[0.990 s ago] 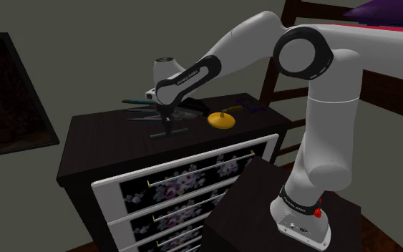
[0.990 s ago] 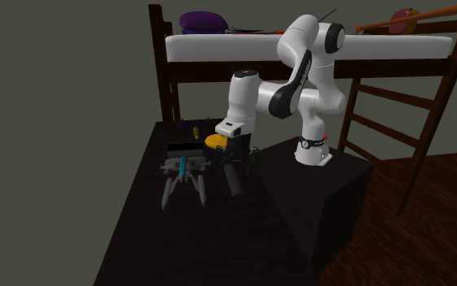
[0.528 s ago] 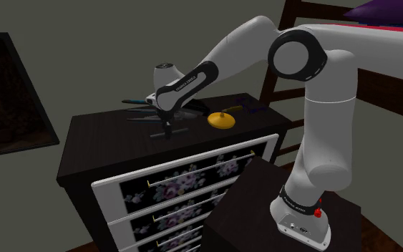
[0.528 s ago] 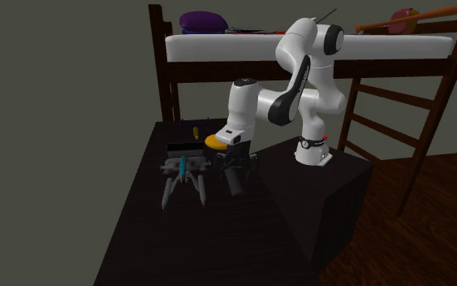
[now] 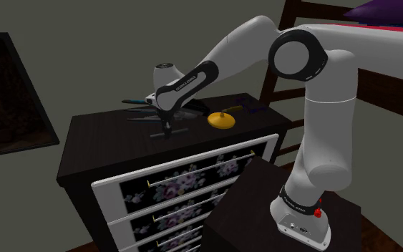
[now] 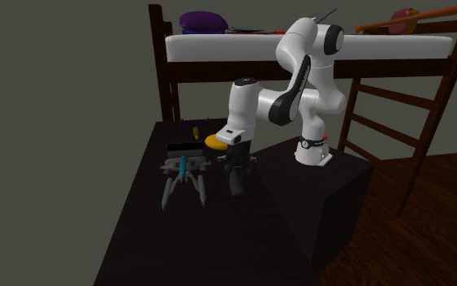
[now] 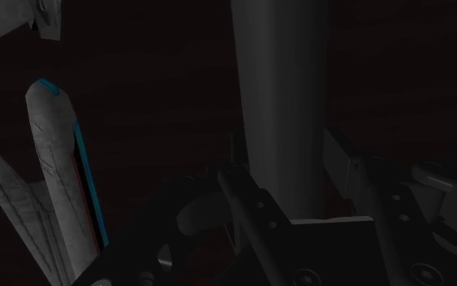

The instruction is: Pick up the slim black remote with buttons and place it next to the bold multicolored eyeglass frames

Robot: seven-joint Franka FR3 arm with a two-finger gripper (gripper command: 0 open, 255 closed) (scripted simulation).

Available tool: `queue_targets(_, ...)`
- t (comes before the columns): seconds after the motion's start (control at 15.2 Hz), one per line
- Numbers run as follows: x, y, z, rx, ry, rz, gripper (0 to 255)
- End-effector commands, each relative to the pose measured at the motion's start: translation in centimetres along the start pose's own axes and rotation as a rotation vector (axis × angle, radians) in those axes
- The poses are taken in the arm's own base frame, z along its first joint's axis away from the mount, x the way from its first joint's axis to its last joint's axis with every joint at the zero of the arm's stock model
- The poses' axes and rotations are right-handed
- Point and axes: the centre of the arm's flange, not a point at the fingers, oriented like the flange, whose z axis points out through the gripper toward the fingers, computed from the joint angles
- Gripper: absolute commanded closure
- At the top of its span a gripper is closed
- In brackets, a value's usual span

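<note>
The slim dark remote lies on the dark dresser top, pointing toward the second exterior view's lower edge. My gripper stands straight down over its middle. In the wrist view the remote is a long dark grey bar running away between my two fingers, and the gripper is shut on it, both pads against its sides. The eyeglass frames, purple and yellow, lie at the far end of the dresser top. In the second exterior view the frames are left of the gripper. From the shoulder view the gripper touches down left of the frames.
A yellow-orange dish sits right of the gripper, and a small dark box lies behind a grey-white toy spacecraft. The dresser has floral drawer fronts. A dark wooden bunk bed with a ladder rises behind the stand.
The hand came down onto the remote, then the fingers closed from wide apart onto its sides. The remote has turned a little; the frames have not moved.
</note>
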Motion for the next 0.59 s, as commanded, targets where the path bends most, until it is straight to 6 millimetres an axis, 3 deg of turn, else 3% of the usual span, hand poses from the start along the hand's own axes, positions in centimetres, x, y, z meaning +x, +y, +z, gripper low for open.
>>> queue_targets(0.0, -0.2, 0.2, 0.2, -0.001, -0.001, 0.003, 255)
queue_targets(0.33, -0.1, 0.1, 0.2, -0.001, -0.001, 0.003, 255)
queue_targets(0.53, -0.1, 0.2, -1.4, -0.001, -0.001, 0.003, 255)
